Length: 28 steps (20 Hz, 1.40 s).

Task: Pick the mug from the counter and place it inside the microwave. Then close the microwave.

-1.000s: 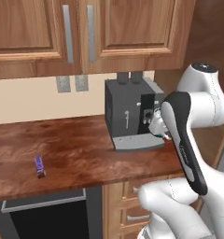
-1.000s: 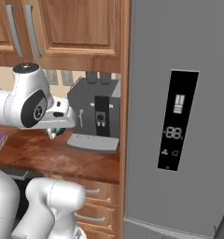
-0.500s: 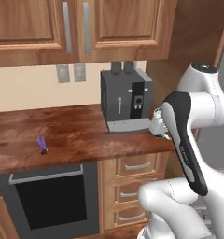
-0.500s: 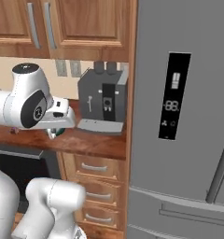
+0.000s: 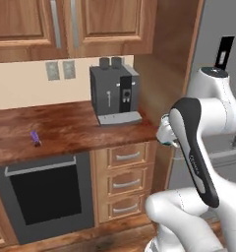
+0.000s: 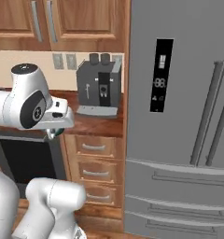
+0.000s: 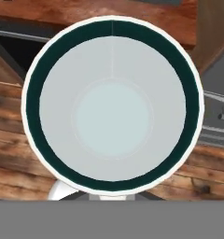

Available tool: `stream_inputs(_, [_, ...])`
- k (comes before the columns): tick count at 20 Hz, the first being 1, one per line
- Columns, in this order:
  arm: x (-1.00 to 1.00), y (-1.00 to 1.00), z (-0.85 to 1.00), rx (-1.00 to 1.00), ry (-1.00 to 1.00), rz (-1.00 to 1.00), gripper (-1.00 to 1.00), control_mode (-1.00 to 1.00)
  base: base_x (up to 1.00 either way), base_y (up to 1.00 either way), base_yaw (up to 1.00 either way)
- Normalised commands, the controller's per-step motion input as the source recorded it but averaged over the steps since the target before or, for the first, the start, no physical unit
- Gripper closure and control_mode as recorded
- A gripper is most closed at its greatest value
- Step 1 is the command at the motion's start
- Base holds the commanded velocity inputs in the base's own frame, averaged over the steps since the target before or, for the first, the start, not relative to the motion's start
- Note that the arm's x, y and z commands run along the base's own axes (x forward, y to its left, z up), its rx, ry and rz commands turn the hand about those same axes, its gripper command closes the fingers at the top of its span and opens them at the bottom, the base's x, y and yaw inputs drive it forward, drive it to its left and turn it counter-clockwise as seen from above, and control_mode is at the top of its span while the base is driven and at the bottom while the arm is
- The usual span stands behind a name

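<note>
fridge (image 6: 179,116): big grey unit, fills the right side of the right base view; dark display panel on its door.
cabinets: wood uppers above; drawers + black oven (image 5: 44,197) under the counter.
counter (image 5: 66,128): reddish-brown slab; carries a dark grey coffee machine (image 5: 115,93) w/ 2 cups on top, and a small purple item (image 5: 35,138) well to its left.
microwave: not among what I can make out here.
gripper (image 5: 164,135): fingers pressed nearly together, pinching the mug; held off the counter's right end, out over the drawers.
mug (image 7: 111,105): in the hand, mouth facing the hand cam, teal band inside the white rim.
risk: grip looks to be on the handle only, so a fast base turn or arm swing could twist the mug loose and drop it to the floor.
risk 2: arm rides close to the counter edge and fridge side; a wide swing could clip either.
</note>
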Motion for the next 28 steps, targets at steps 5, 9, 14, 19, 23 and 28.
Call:
stream_inputs(5, [0.00, 0.00, 0.00, 0.00, 0.00, 0.00, 1.00, 1.00, -0.67, -0.36, -0.52])
stream_inputs(9, [0.00, 0.00, 0.00, 0.00, 0.00, 0.00, 1.00, 1.00, -0.31, -0.50, -0.64])
stream_inputs(14, [0.00, 0.00, 0.00, 0.00, 0.00, 0.00, 1.00, 1.00, -0.01, -0.59, -0.43])
stream_inputs(19, [0.00, 0.00, 0.00, 0.00, 0.00, 0.00, 1.00, 1.00, -0.03, -0.97, -0.40])
stream_inputs(23, [0.00, 0.00, 0.00, 0.00, 0.00, 0.00, 1.00, 1.00, 0.01, -1.00, -0.35])
stream_inputs(28, [0.00, 0.00, 0.00, 0.00, 0.00, 0.00, 1.00, 1.00, 0.00, -1.00, -0.29])
